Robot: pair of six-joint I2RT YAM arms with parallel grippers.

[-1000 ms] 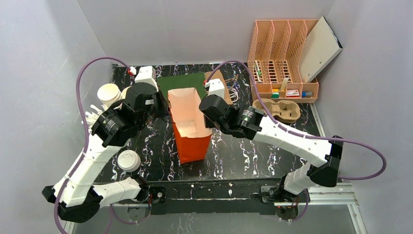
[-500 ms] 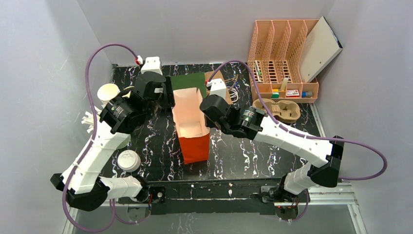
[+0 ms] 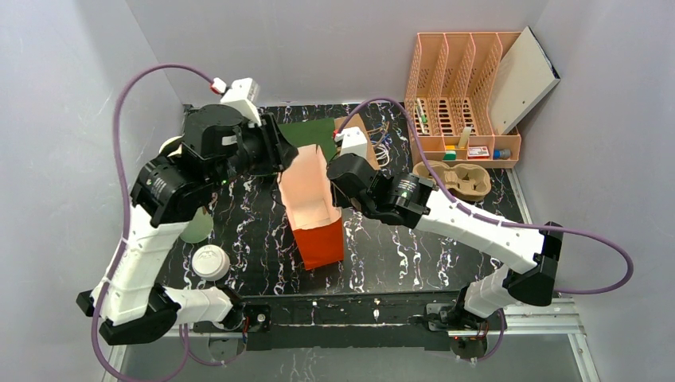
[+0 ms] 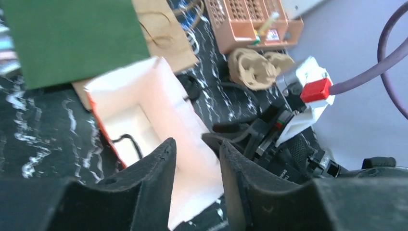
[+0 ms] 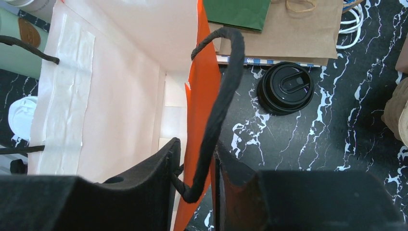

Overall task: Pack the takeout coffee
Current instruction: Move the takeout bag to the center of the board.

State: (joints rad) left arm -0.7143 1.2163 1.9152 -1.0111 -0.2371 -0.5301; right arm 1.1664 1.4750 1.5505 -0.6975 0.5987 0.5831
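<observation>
Beside orange bag, takeout coffee upright, axis vertical; left pincer, right pincer open

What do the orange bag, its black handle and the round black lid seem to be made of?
Orange bag: probably paper, matte, with sharp creases and a pale lining.
Black handle: looks like twisted cord; the strands show.
Round black lid: likely plastic, slightly glossy, with moulded ridges.
</observation>
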